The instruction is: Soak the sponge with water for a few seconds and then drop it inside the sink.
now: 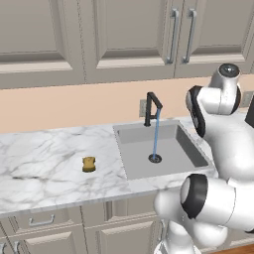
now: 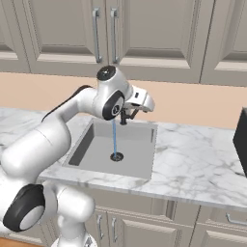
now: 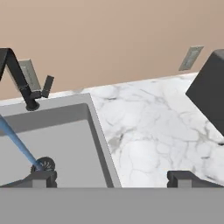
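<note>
Sponge (image 1: 89, 164) alone on marble left of sink (image 1: 131, 165), its darker face indistinct; jaws wide apart, empty.

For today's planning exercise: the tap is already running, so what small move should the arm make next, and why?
Probably swing the open end effector left toward the sponge. The sponge lies on the counter left of the sink, untouched, while the end effector hangs over the sink's right edge holding nothing. The water is falling into the drain, so only the pick-up is missing.
</note>
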Controlling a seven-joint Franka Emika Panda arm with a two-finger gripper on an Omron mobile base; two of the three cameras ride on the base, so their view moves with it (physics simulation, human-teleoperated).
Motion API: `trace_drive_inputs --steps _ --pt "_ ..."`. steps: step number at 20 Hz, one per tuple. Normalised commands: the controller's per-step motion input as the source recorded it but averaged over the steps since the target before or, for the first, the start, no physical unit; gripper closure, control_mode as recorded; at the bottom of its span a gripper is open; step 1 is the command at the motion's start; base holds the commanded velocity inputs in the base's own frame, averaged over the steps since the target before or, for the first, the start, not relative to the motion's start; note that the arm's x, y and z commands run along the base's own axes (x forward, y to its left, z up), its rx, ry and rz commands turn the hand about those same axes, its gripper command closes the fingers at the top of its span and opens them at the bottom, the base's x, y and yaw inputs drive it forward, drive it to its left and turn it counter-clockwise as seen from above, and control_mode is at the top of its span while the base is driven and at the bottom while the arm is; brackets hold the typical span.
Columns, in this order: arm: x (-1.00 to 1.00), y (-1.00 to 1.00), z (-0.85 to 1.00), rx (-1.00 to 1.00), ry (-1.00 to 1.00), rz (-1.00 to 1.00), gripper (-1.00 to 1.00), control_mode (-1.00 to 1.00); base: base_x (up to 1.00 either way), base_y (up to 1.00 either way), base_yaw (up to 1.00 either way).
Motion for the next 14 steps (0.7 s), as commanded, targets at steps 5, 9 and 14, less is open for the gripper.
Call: trace_drive_inputs --steps 5,9,14 --pt "-0.15 0.00 0.02 0.09 0.01 0.09 -1.00 -1.00 0.00 0.00 0.00" --pt "-0.22 0.19 0.00 0.10 0.00 0.11 -1.00 -1.00 0.00 0.00 0.00" --pt "-0.52 0.22 0.08 0.03 0.00 0.06 -1.00 -1.00 0.00 0.00 0.00"
